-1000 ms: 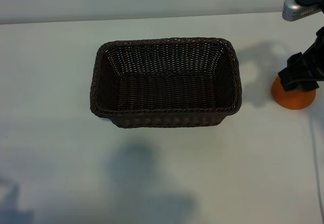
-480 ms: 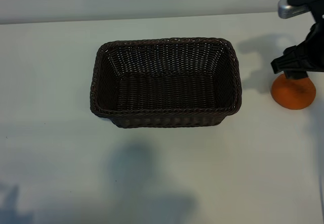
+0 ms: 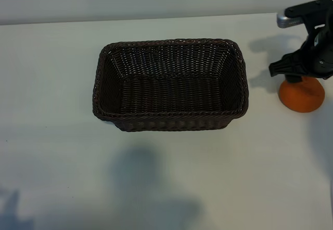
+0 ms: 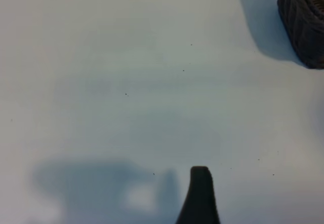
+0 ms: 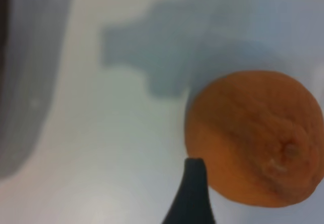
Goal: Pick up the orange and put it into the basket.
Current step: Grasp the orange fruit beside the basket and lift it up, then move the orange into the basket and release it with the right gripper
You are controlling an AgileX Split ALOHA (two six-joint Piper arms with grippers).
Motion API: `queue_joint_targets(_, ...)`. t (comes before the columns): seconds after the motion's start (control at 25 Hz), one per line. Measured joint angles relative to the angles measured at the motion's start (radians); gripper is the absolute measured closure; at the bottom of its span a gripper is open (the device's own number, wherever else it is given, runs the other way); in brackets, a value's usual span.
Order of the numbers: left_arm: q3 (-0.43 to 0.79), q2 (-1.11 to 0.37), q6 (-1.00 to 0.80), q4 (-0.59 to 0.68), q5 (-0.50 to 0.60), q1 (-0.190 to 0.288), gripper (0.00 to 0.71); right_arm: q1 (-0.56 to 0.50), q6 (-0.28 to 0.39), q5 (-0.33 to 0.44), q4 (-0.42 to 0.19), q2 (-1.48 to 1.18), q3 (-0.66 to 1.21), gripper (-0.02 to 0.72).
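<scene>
The orange [image 3: 302,97] rests on the white table, to the right of the dark brown wicker basket [image 3: 106,68]. My right gripper [image 3: 301,66] hovers just over the orange's far-left side, open and holding nothing. In the right wrist view the orange [image 5: 255,135] lies right beside one dark finger [image 5: 194,188], its stem end facing the camera; the other finger is out of frame. The left arm is outside the exterior view. Its wrist view shows one finger [image 4: 200,193] above bare table, with a corner of the basket [image 4: 304,16] farther off.
The basket holds nothing. The table's far edge [image 3: 156,19] runs behind it. Arm shadows lie on the table in front of the basket and beside the orange.
My right gripper has shifted left and slightly toward the far edge, uncovering more of the orange. The orange and basket have stayed put.
</scene>
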Motion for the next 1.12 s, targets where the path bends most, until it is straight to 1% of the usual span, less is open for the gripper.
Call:
queue_joint_targets(0.2,0.000,0.000,0.000,0.000,0.000,0.000,0.116,-0.044,-0.002,-0.007,0.002,0.038,-0.026,0.108)
queue_joint_targets(0.56,0.000,0.000,0.000,0.000,0.000,0.000,0.116,-0.047,-0.051,-0.016,0.045,0.132,-0.039,0.108)
queue_joint_targets(0.64,0.000,0.000,0.000,0.000,0.000,0.000,0.116,-0.047,-0.051,-0.016,0.047,0.151,-0.039,0.128)
queue_joint_targets(0.72,0.000,0.000,0.000,0.000,0.000,0.000,0.116,-0.047,-0.051,-0.016,0.047,0.166,-0.041,0.190)
queue_joint_targets(0.76,0.000,0.000,0.000,0.000,0.000,0.000,0.116,-0.047,-0.051,-0.016,0.048,0.173,-0.042,0.245)
queue_joint_targets(0.8,0.000,0.000,0.000,0.000,0.000,0.000,0.116,-0.047,-0.051,-0.015,0.048,0.177,-0.043,0.303)
queue_joint_targets(0.88,0.000,0.000,0.000,0.000,0.000,0.000,0.116,-0.047,-0.051,-0.012,0.048,0.178,-0.046,0.477)
queue_joint_targets(0.92,0.000,0.000,0.000,0.000,0.000,0.000,0.116,-0.047,-0.051,-0.009,0.048,0.178,-0.048,0.545)
queue_joint_targets(0.96,0.000,0.000,0.000,0.000,0.000,0.000,0.116,-0.047,-0.051,-0.008,0.048,0.178,-0.048,0.589)
queue_joint_targets(1.0,0.000,0.000,0.000,0.000,0.000,0.000,0.116,-0.047,-0.051,-0.007,0.048,0.178,-0.049,0.611)
queue_joint_targets(1.12,0.000,0.000,0.000,0.000,0.000,0.000,0.116,-0.047,-0.051,0.003,0.048,0.175,-0.049,0.611)
